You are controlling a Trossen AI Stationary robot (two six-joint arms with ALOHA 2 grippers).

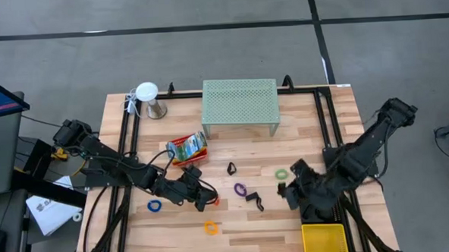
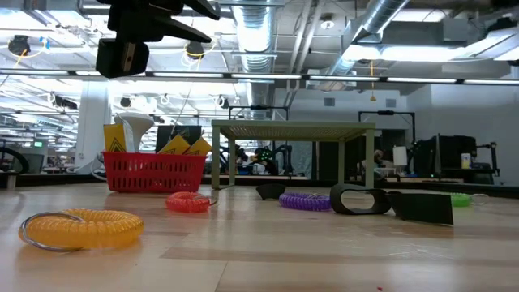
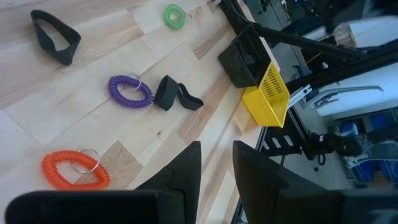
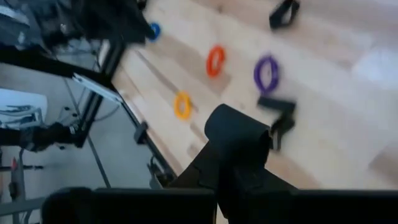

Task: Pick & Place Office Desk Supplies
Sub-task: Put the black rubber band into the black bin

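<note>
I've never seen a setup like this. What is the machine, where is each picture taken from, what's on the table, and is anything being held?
Four cameras show one moment: one above the table, one at table-top height, and one on each arm's wrist. The machine is two dark robot arms, each ending in a two-finger claw.

On the wooden table stand a mint-green mesh shelf, a red mesh tray of small boxes and a yellow mesh tray. Scattered about are coiled elastic loops: the blue loop, yellow-orange loop, purple loop and green loop. There are also small black clips.

The left claw is open and empty. The right claw is shut, and nothing shows in it.
</note>
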